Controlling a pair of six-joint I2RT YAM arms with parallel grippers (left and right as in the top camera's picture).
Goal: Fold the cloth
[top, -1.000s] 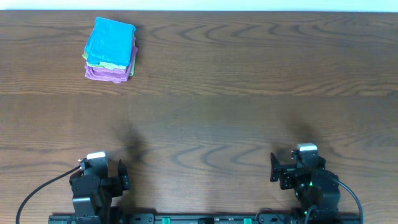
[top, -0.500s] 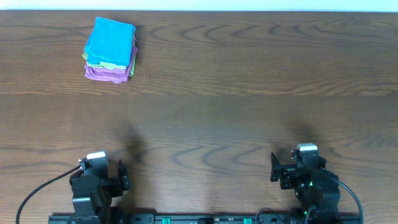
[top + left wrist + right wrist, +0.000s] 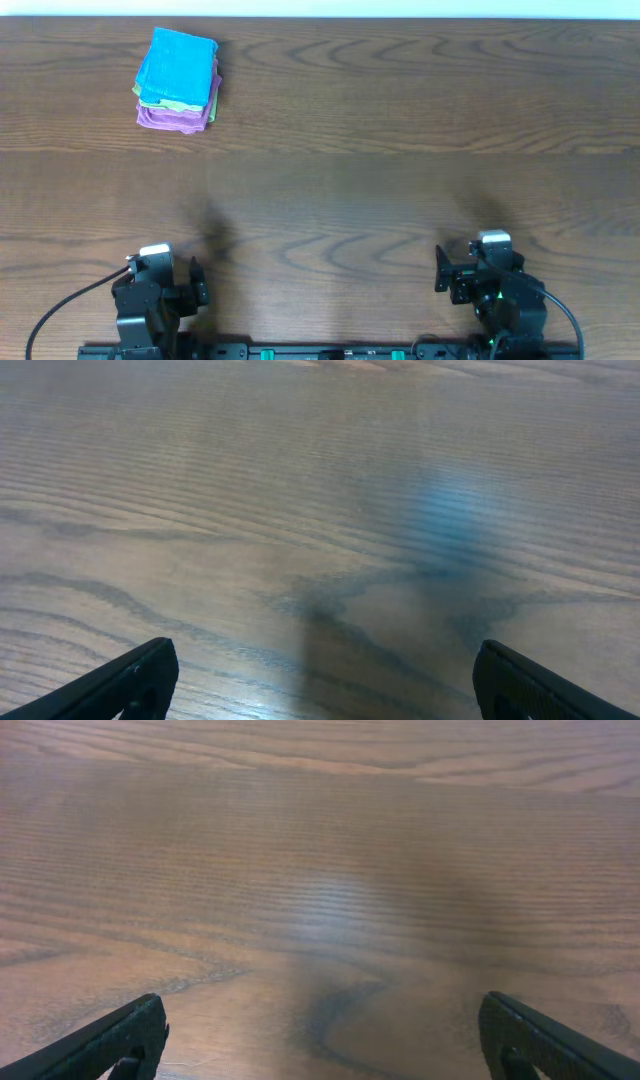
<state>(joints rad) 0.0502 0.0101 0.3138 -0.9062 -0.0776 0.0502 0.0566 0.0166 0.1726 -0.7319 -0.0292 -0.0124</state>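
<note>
Top-down overhead; wrist views near table (image 3: 380, 160)

I see a dark brown wooden table (image 3: 400, 150) filling nearly the whole overhead view, its grain running left to right; along the far edge runs a thin pale strip (image 3: 400, 8), wall or floor I cannot tell; the light is soft; a pale sheen (image 3: 330, 905) lies on the wood near right.

Shown with left arm (image 3: 148, 300) and right arm (image 3: 508, 298) folded low and well apart. Seen from each wrist: left gripper (image 3: 325, 682) and right gripper (image 3: 325, 1038) spread wide, fingertips at the lower corners, gripping nothing.
</note>
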